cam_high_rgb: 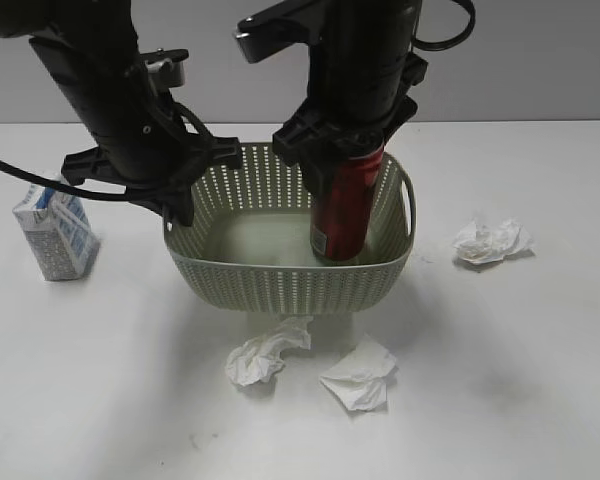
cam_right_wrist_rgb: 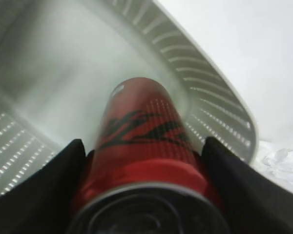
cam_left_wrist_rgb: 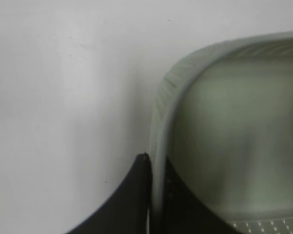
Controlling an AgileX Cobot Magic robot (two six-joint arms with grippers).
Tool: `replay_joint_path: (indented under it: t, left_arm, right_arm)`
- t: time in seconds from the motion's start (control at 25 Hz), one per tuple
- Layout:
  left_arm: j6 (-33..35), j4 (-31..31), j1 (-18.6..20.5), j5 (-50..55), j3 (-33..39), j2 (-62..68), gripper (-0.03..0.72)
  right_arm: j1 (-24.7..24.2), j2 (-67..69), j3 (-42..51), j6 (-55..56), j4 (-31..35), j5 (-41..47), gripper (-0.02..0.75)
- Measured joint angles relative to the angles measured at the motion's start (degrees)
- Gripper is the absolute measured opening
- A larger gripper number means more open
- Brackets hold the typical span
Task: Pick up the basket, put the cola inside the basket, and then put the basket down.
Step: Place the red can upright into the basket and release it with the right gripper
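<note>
white table (cam_high_rgb: 540, 400) fills most of the exterior view, matte, lightly scuffed. plain grey wall (cam_high_rgb: 540, 60) runs behind its far edge. light is even and diffuse, throwing soft shadows on the tabletop toward the camera. both wrist views show the same white surface, blurred. no windows or floor visible.

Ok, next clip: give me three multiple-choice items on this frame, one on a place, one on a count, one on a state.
1. Where is the cola can?
A. inside the basket
B. beside the carton
C. on the tissues

2. How many crumpled tissues lie on the table?
A. one
B. three
C. five

3. What is the left gripper doing?
A. hanging open in the air
B. clamping the basket rim
C. holding the carton

Answers:
1 A: the right gripper holds it within the basket walls.
2 B: two in front, one at right.
3 B: its fingers straddle the rim.
</note>
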Motion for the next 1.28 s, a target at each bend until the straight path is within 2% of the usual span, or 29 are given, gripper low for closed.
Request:
replay_joint_path:
  t: [0.84,0.88,1.0,1.28]
  left_arm:
    - [0.0,0.74,0.0,1.75,0.0,0.0,0.0]
    - [0.0,0.74,0.0,1.75,0.0,0.0,0.0]
    - [0.0,1.45,0.0,2.21,0.0,0.14,0.0]
    - [0.05,1.95,0.0,2.58,0.13,0.63,0.0]
  right_arm:
    - [0.0,2.11,-0.31,-1.32,1.44,-0.27,0.536]
    - [0.0,2.11,-0.42,-1.53,2.02,-0.27,0.545]
    - [0.0,2.16,-1.43,-1.85,3.37,-0.27,0.639]
    - [0.0,1.09,-4.94,-1.97,3.89,-0.27,0.65]
